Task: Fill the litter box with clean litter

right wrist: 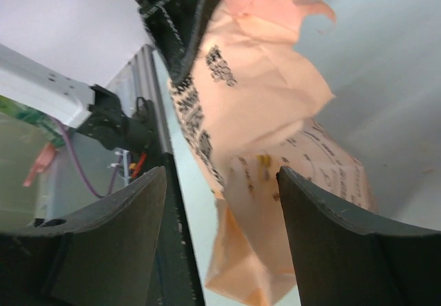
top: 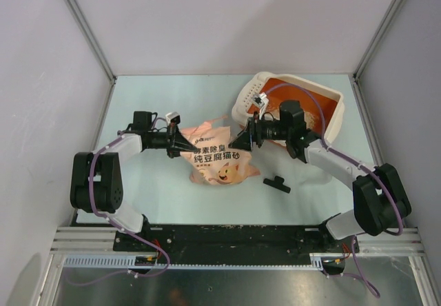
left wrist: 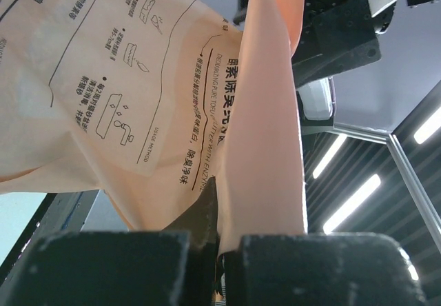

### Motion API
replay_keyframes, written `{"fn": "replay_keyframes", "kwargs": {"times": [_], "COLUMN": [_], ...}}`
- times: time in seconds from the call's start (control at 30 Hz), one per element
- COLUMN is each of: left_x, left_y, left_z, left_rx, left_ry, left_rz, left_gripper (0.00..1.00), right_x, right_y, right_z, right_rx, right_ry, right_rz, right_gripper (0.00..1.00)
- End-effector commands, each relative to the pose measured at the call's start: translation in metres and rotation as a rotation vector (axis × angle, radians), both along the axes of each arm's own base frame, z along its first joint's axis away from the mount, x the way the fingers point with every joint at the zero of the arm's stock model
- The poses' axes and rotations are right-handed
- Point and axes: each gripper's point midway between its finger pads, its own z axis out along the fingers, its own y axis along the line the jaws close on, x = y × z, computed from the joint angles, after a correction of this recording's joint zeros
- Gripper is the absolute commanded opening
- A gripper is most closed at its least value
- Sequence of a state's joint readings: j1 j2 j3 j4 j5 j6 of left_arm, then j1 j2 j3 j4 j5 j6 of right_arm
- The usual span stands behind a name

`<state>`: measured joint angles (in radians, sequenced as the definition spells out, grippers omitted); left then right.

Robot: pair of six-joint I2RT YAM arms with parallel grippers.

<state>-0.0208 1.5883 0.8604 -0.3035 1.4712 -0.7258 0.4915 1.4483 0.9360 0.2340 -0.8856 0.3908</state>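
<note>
Pink bag (top: 219, 162) is thin film, floppy, probably bottom-heavy with clean litter inside, so take it by the top corners, not the belly. Left gripper (top: 180, 143) is clamped on the bag's top-left edge. Right gripper (top: 242, 140) is spread wide and empty, with the bag's right corner just ahead of its jaws. Litter box (top: 329, 132) sits just beyond the right gripper, no granules visible in it.

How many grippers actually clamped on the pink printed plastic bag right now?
1. The left gripper is shut on the pink printed bag's left edge. The right gripper stands open at its right edge, near the cream-and-orange plastic litter box.
</note>
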Motion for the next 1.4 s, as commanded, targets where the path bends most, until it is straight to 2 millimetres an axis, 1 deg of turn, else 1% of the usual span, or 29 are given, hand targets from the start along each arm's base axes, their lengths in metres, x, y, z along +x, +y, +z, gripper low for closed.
{"fn": "replay_keyframes", "kwargs": {"times": [0.0,0.07,0.1,0.2,0.23,0.27,0.3,0.33,0.37,0.47,0.5,0.53,0.57,0.6,0.67,0.73,0.77,0.8,0.87,0.9,0.93,1.07,1.17,1.2,1.23,1.27,1.37], "left_x": [0.002,0.002,0.002,0.003,0.003,0.003,0.004,0.004,0.004,0.005,0.005,0.006,0.007,0.008,0.009,0.011,0.012,0.013,0.013,0.013,0.014,0.014,0.014,0.014,0.014,0.014,0.014], "left_y": [0.005,0.005,0.005,0.005,0.005,0.005,0.005,0.005,0.005,0.005,0.005,0.005,0.005,0.005,0.005,0.005,0.005,0.005,0.006,0.006,0.005,0.005,0.006,0.006,0.006,0.006,0.006], "left_z": [0.015,0.014,0.015,0.015,0.014,0.014,0.014,0.013,0.013,0.012,0.012,0.013,0.013,0.014,0.015,0.017,0.018,0.019,0.020,0.020,0.019,0.018,0.020,0.020,0.021,0.021,0.021], "left_rx": [-0.047,-0.049,-0.049,-0.052,-0.049,-0.048,-0.048,-0.048,-0.048,-0.045,-0.045,-0.046,-0.046,-0.048,-0.048,-0.052,-0.053,-0.054,-0.057,-0.056,-0.054,-0.054,-0.061,-0.061,-0.064,-0.065,-0.066], "left_ry": [-0.026,-0.025,-0.026,-0.026,-0.028,-0.028,-0.028,-0.031,-0.031,-0.031,-0.032,-0.035,-0.038,-0.041,-0.044,-0.049,-0.054,-0.057,-0.057,-0.058,-0.057,-0.058,-0.057,-0.055,-0.057,-0.058,-0.055], "left_rz": [-0.012,-0.013,-0.014,-0.015,-0.014,-0.013,-0.013,-0.013,-0.013,-0.012,-0.012,-0.013,-0.013,-0.014,-0.014,-0.016,-0.017,-0.018,-0.019,-0.019,-0.018,-0.018,-0.022,-0.022,-0.023,-0.024,-0.025], "left_gripper": [0.00,0.00,0.00,0.00,0.00,0.00,0.00,0.00,0.00,0.00,0.00,0.00,0.00,0.00,0.00,0.00,0.01,0.01,0.01,0.01,0.01,0.01,0.01,0.00,0.00,0.01,0.01], "right_x": [0.010,0.006,0.003,-0.005,-0.006,-0.009,-0.009,-0.009,-0.011,-0.012,-0.014,-0.012,-0.016,-0.016,-0.015,-0.015,-0.015,-0.016,-0.018,-0.019,-0.019,-0.018,-0.017,-0.016,-0.015,-0.014,-0.013], "right_y": [-0.005,-0.003,-0.004,-0.003,-0.002,-0.001,-0.001,0.000,0.000,0.002,0.003,0.003,0.004,0.005,0.003,0.002,0.000,0.000,0.000,0.001,0.001,0.001,0.001,0.001,0.000,0.001,0.001], "right_z": [-0.003,-0.006,-0.010,-0.013,-0.010,-0.008,-0.007,-0.003,0.000,0.006,0.008,0.008,0.008,0.009,0.005,-0.001,-0.002,-0.002,-0.002,0.001,0.001,-0.006,-0.015,-0.016,-0.018,-0.019,-0.020], "right_rx": [-0.015,-0.014,-0.014,0.007,0.026,0.042,0.050,0.066,0.084,0.113,0.119,0.124,0.127,0.127,0.114,0.095,0.090,0.084,0.078,0.080,0.079,0.059,0.031,0.026,0.020,0.019,0.018], "right_ry": [-0.167,-0.183,-0.172,-0.119,-0.121,-0.084,-0.068,-0.061,-0.016,0.032,0.040,0.046,0.051,0.048,0.059,0.081,0.085,0.086,0.069,0.055,0.044,0.040,0.032,0.033,0.032,0.032,0.017], "right_rz": [-0.068,-0.056,-0.052,-0.051,-0.043,-0.037,-0.043,-0.045,-0.047,-0.050,-0.048,-0.051,-0.035,-0.031,-0.039,-0.045,-0.051,-0.057,-0.053,-0.048,-0.050,-0.052,-0.064,-0.068,-0.079,-0.081,-0.080], "right_gripper": [0.70,0.69,0.65,0.58,0.54,0.50,0.43,0.41,0.40,0.45,0.45,0.42,0.37,0.28,0.21,0.17,0.21,0.28,0.46,0.47,0.47,0.32,0.32,0.34,0.38,0.38,0.37]}}
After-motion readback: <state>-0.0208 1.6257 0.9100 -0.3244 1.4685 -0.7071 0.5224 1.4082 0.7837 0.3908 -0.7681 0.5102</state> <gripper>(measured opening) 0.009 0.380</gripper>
